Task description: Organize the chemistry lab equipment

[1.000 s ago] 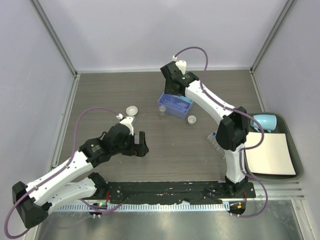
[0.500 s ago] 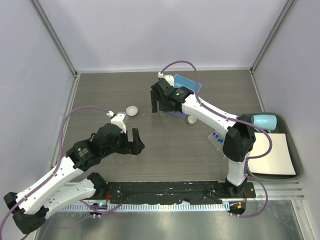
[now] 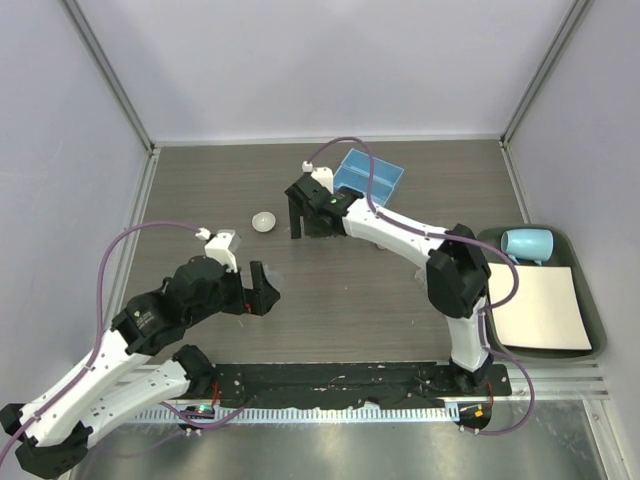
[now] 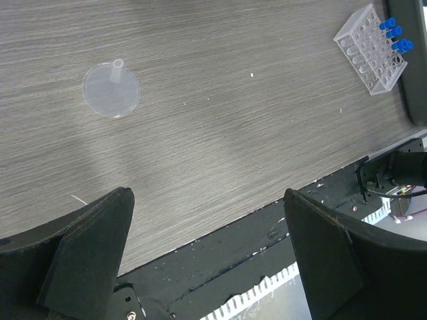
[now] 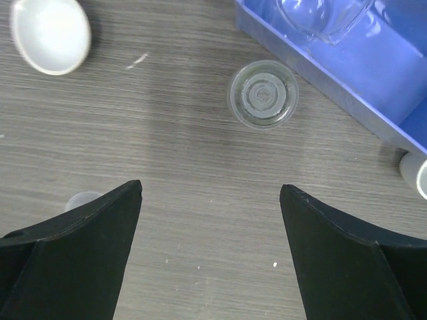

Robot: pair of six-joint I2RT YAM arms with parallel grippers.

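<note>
In the top view my right gripper [image 3: 305,222] is open and empty, just right of a small white dish [image 3: 263,221] and near of the blue tray [image 3: 368,175]. Its wrist view shows the gripper [image 5: 210,187] over bare table, with a tiny clear beaker [image 5: 263,93] ahead, the white dish [image 5: 50,35] at far left, and the blue tray [image 5: 373,73] holding another clear beaker [image 5: 320,17]. My left gripper [image 3: 250,295] is open and empty. Its view [image 4: 207,197] shows a clear round piece with a short stem [image 4: 111,90] and the clear tube rack [image 4: 370,48] with blue-capped tubes [image 4: 393,30].
A pale blue mug [image 3: 525,243] lies in the dark green tray [image 3: 593,320] with a white sheet at the right edge. A second white dish [image 5: 417,175] peeks in at the right of the right wrist view. The black mounting rail [image 3: 340,385] runs along the near edge.
My right gripper has swung from over the blue tray leftward and nearer, and is still moving beside the white dish. My left gripper has risen a little. The left stays open; the right has opened wider.
</note>
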